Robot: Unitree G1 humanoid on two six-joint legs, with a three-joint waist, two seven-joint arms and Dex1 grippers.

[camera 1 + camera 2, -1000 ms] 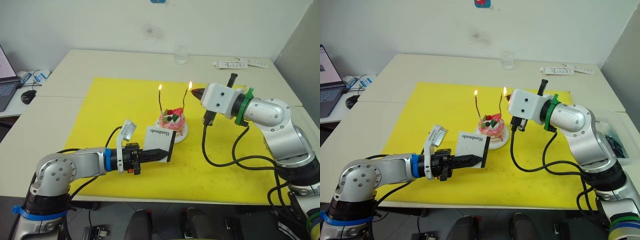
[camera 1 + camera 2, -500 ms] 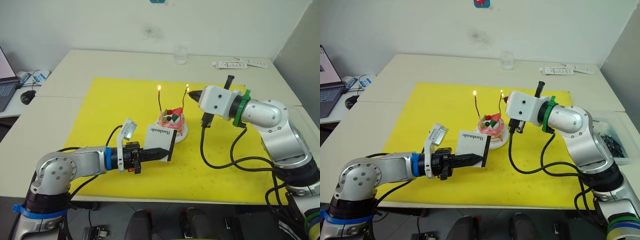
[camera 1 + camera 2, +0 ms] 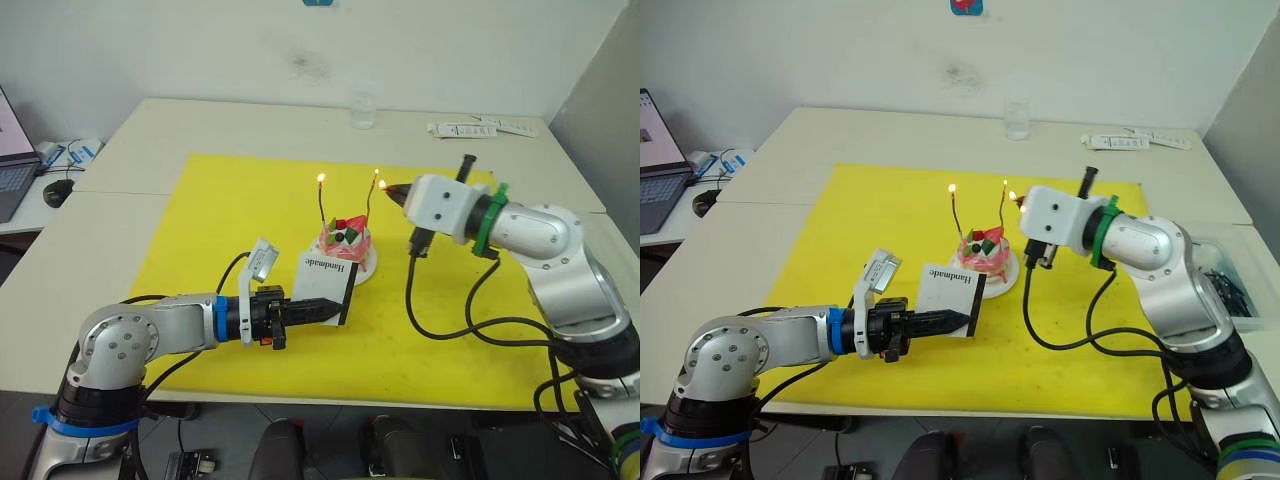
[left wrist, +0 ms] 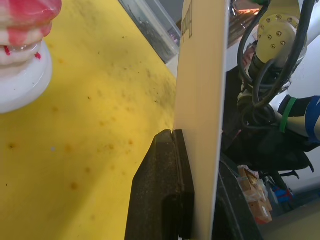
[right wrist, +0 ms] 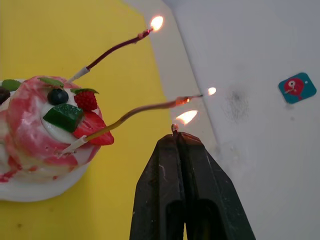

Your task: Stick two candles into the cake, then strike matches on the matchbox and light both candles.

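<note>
Nearest the robot, the left gripper has its fingers pressed flat against both faces of the matchbox, which it holds upright on edge over the yellow mat, just in front of the white plate that carries the cake. The risk here looks small: a thin box pinched near one edge could pivot or slip, and if it tipped forward it might knock the plate. The more serious danger lies farther on. The right gripper has its fingers shut tight on a match, of which little more than the burning tip shows above the fingertips. With the flame that close to the black pads, the match may well burn down to them, scorching the fingers or forcing a drop onto the mat. The flame also sits just beside the nearer candle, which leans out from the cake toward the gripper and is already lit at its end; a small drift of the arm could brush the thin wavy stick, bend it or pull it from the soft cake. Beyond it the second candle stands in the cake and burns too, so both appear lit and the lighting step seems complete. At the far side of the table a clear glass stands well apart from all this.
</note>
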